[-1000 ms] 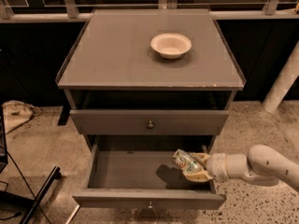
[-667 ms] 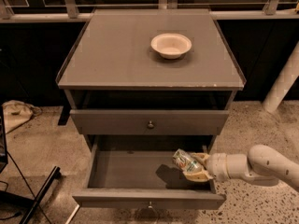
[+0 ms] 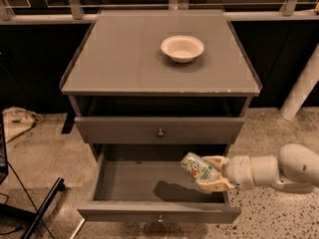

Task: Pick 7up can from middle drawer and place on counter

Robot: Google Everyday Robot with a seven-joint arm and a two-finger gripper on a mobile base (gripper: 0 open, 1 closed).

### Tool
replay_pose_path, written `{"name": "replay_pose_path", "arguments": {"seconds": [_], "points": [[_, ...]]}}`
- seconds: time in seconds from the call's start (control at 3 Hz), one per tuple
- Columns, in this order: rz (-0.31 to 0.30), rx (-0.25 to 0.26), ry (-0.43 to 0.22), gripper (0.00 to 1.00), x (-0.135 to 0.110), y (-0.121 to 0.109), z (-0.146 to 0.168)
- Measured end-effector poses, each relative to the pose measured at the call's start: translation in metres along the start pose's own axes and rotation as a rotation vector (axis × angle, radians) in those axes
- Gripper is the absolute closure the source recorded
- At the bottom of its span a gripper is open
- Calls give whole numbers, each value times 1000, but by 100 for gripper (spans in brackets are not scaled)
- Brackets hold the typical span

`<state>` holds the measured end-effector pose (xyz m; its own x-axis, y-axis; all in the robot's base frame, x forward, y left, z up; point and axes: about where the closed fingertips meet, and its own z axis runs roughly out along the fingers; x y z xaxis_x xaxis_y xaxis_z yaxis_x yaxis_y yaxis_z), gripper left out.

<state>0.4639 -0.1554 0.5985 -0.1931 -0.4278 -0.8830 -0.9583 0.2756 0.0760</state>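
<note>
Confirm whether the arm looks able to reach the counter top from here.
Probably yes. The end effector holds the 7up can over the open middle drawer; the counter is bare in front of the bowl, but the arm must clear the upper drawer front.

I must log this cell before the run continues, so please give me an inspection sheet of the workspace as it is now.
Surface: counter, carrying only a white bowl.
Job's things: 7up can, tilted, held above the floor of the open middle drawer; its shadow lies below.
Clutter: pale cloth bag on the floor, left.
Grippers: gripper over the drawer's right side, shut on the can.
Cables: thin dark line at far left, possibly a cable; cannot tell.
Surroundings: closed upper drawer, white pole right, dark stand leg left.
</note>
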Motion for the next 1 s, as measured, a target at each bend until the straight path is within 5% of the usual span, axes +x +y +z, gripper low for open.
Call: {"name": "replay_pose_path", "arguments": {"seconds": [0.33,1.0], "points": [[-85,26,-12,100,-70,10,-40],[-229,185,-29,100,-214,-7,-129]]}}
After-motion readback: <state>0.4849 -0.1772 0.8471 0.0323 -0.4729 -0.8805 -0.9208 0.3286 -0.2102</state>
